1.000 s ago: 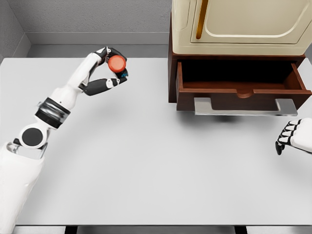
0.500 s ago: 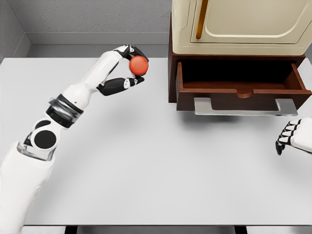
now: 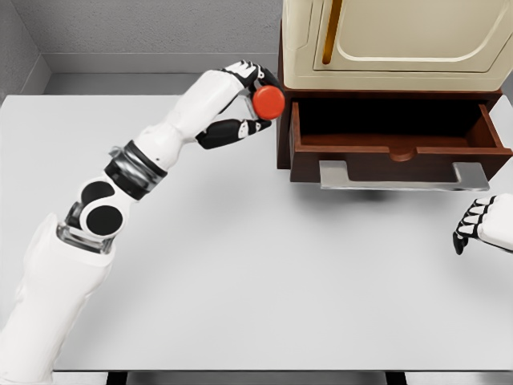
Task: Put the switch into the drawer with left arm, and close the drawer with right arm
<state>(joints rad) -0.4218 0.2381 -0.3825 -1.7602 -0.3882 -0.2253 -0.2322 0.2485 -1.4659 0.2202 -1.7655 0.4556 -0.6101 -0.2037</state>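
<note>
A round red-topped switch (image 3: pixel 268 102) is held above the white table, with my left hand (image 3: pixel 252 104) shut on it between thumb and fingers. It hangs just left of the brown drawer (image 3: pixel 397 148), which stands pulled open with a dark inside and a grey handle (image 3: pixel 401 175) along its front. My right hand (image 3: pixel 478 224) rests low at the right edge, fingers curled, holding nothing, below and right of the drawer front.
A cream cabinet (image 3: pixel 393 40) with a yellow door handle (image 3: pixel 331 30) sits on top of the drawer unit. The white table (image 3: pixel 256 265) spreads in front of me, with a grey wall behind it.
My left arm has carried the switch to the right, from mid-left of the table to right beside the drawer unit's left side. The right hand has stayed put.
</note>
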